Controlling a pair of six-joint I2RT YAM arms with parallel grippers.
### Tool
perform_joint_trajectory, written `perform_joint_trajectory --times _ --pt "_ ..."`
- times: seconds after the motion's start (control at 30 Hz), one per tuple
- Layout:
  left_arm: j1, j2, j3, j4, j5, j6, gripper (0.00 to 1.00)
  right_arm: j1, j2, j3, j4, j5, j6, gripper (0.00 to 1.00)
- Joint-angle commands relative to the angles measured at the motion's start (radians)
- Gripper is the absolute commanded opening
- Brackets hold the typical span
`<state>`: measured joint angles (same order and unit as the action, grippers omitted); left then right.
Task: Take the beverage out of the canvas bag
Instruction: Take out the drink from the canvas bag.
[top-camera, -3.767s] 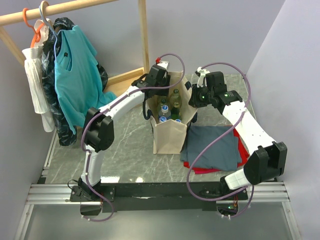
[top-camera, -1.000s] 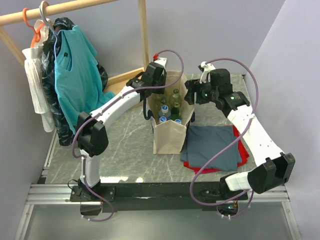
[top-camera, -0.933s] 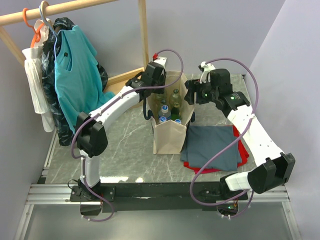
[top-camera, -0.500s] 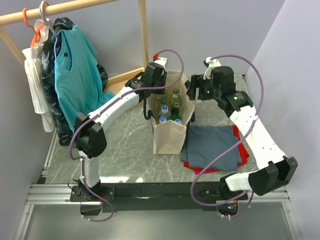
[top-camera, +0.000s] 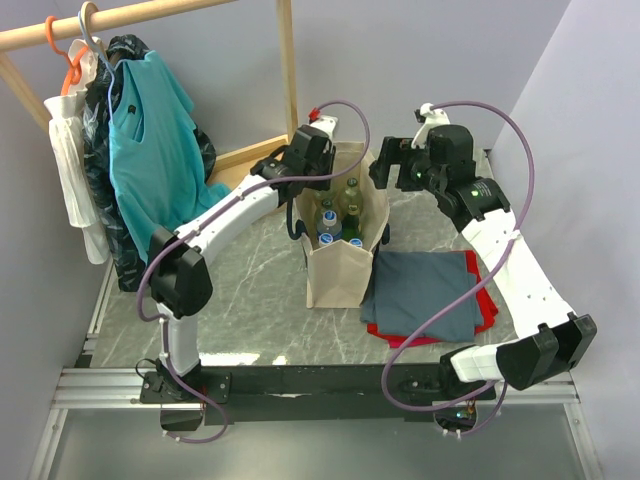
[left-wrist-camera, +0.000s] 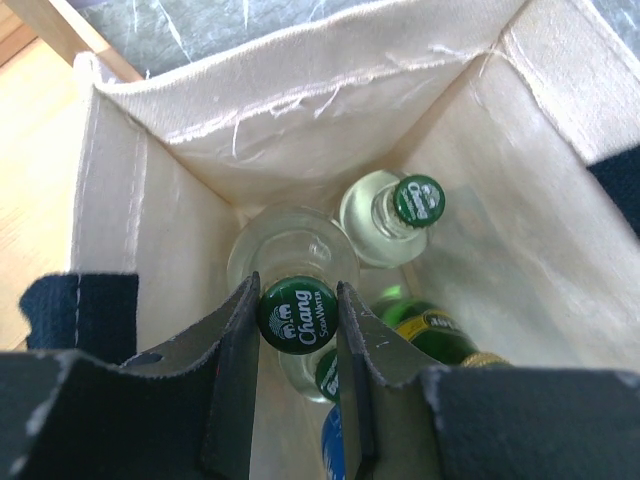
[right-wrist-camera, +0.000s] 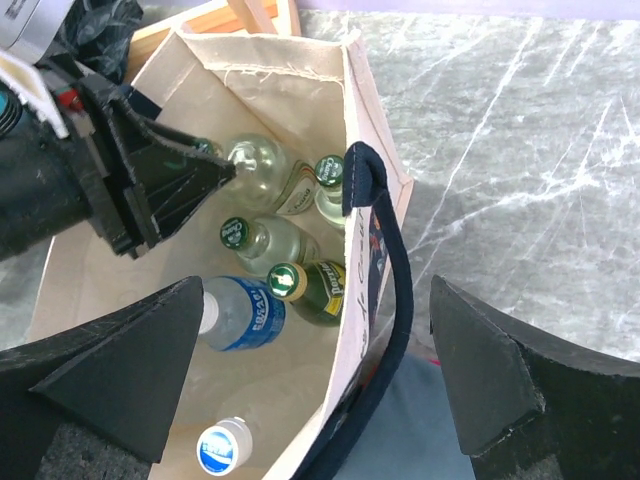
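The beige canvas bag (top-camera: 338, 272) stands mid-table with several bottles inside. Reaching down into it, my left gripper (left-wrist-camera: 297, 318) is shut on the green Chang cap of a clear glass bottle (left-wrist-camera: 297, 312); the same gripper (right-wrist-camera: 215, 170) shows in the right wrist view at that bottle (right-wrist-camera: 250, 158). My right gripper (right-wrist-camera: 318, 300) hangs open above the bag's right rim. The navy handle (right-wrist-camera: 385, 250) runs loose between its wide fingers, touching neither. From above, the right gripper (top-camera: 388, 170) sits just right of the bag's top.
Also in the bag are a green Perrier bottle (right-wrist-camera: 318, 285), blue-labelled water bottles (right-wrist-camera: 245, 315) and another green-capped clear bottle (left-wrist-camera: 400, 215). A grey-blue cloth (top-camera: 430, 290) lies on red fabric right of the bag. A wooden rack with a teal shirt (top-camera: 150, 150) stands back left.
My right gripper has opened wide and lifted up and back from the bag's right rim. The left gripper has closed further on the bottle cap and risen a little.
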<state>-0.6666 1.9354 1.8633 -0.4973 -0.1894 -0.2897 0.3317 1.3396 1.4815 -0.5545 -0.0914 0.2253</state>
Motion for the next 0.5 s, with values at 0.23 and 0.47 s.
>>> perform_joint_trajectory --times 0.23,0.47 --pt "-0.036 -0.159 -0.004 0.114 0.076 -0.016 0.01 0.007 -0.040 0.014 0.057 0.004 0.036 1.00" --pt "-0.042 -0.165 -0.003 0.111 0.064 -0.014 0.01 0.007 -0.037 0.010 0.057 -0.001 0.025 1.00"
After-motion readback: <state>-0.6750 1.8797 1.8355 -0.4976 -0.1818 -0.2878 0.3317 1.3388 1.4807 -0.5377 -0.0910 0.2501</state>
